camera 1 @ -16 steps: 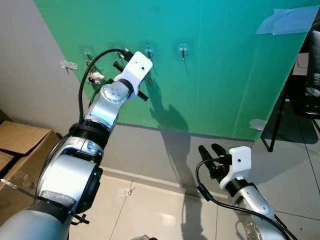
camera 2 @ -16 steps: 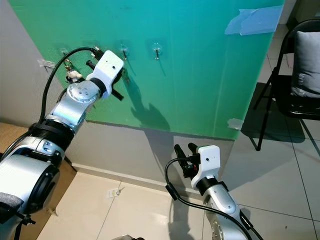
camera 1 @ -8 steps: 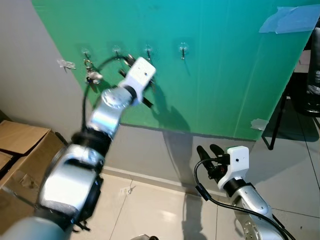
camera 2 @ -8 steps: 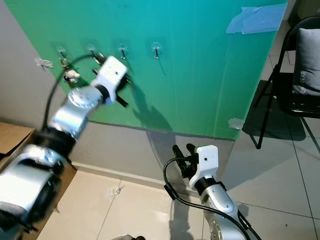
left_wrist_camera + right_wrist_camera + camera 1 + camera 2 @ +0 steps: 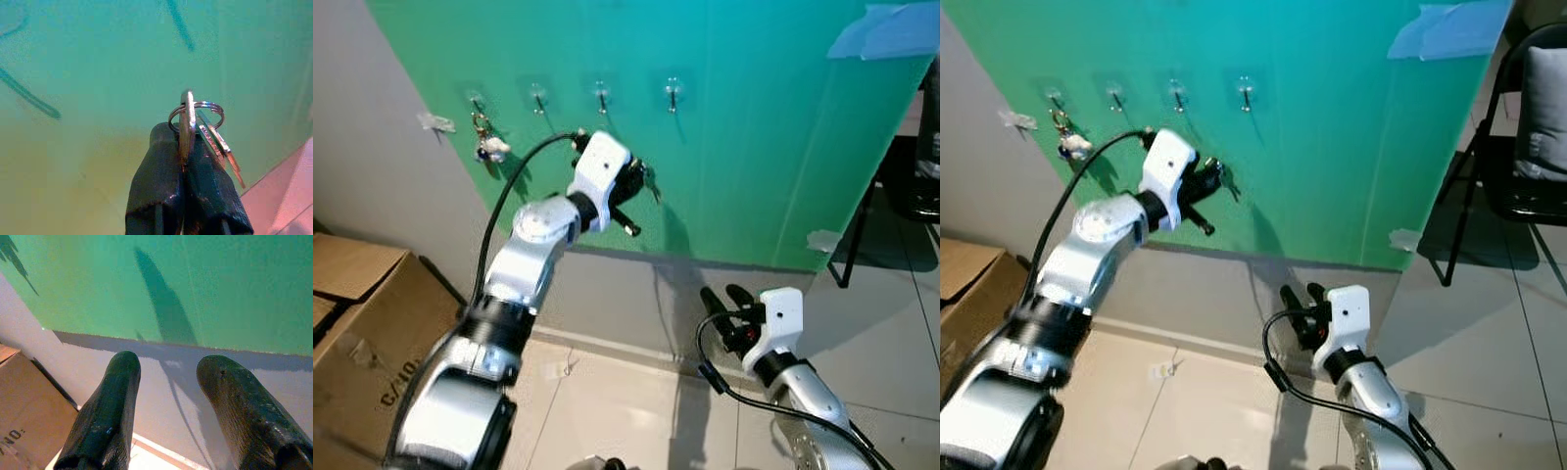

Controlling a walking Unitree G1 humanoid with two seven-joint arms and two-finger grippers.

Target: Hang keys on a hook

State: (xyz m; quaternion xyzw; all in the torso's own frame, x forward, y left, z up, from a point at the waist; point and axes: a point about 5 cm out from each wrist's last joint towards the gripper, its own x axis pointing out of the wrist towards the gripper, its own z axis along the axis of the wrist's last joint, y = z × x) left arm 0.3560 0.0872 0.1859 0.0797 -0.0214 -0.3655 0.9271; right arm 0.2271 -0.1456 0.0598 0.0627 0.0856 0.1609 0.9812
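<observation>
Starting at the far left, a cardboard box [image 5: 352,313] sits on the floor by the wall. Up on the green board [image 5: 754,147] is a row of four hooks. The leftmost hook [image 5: 476,99] already has a bunch with a small white charm [image 5: 491,149] hanging from it. The next three hooks [image 5: 600,95] are bare.

Just below these, the left gripper [image 5: 182,169] is held up close to the board. Its two black fingers are squeezed tight together on the keys [image 5: 198,129], and the ring and the key blades stick out past the tips. The keys are not on any hook yet.

Lower down on the right, the right gripper [image 5: 168,406] is held in the air with its fingers spread apart and nothing between them. A black chair [image 5: 1528,147] stands at the far right.

I think the keys are picked up and brought to the board, but lifting the ring onto a bare hook and letting go is left to do.
</observation>
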